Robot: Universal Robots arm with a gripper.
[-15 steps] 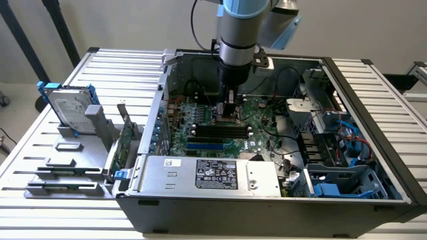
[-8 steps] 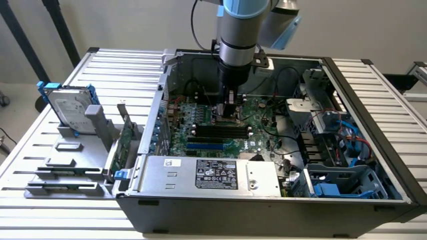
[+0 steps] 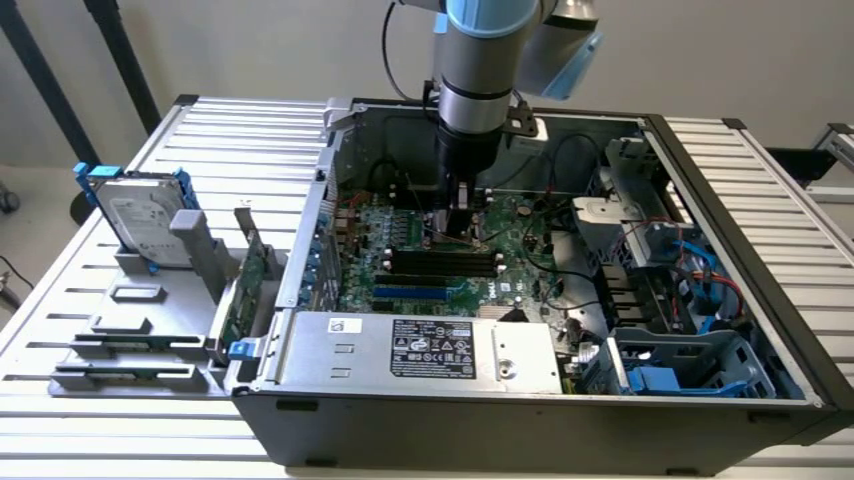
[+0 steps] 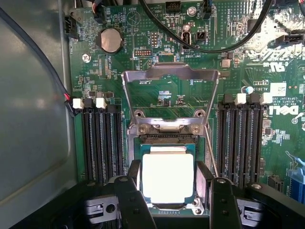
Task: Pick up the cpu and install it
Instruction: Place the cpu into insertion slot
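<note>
Motherboard [image 4: 162, 90]: white Dell logo [image 4: 286, 110] stood printed beside one bank of memory slots [image 4: 243, 138], letters turned sideways. White sticker [image 4: 278, 89] near logo carried fine print, too small to read. White silkscreen codes ran across board, none legible. Cpu [image 4: 167, 179] top glared bright; any marking unreadable. Power supply [image 3: 334, 355]: dark rating label [image 3: 434, 348] held rows of small text and certification marks, illegible; small white sticker [image 3: 344, 325] beside it was unreadable too. Hard drive [image 3: 140, 215] label: print too small.
</note>
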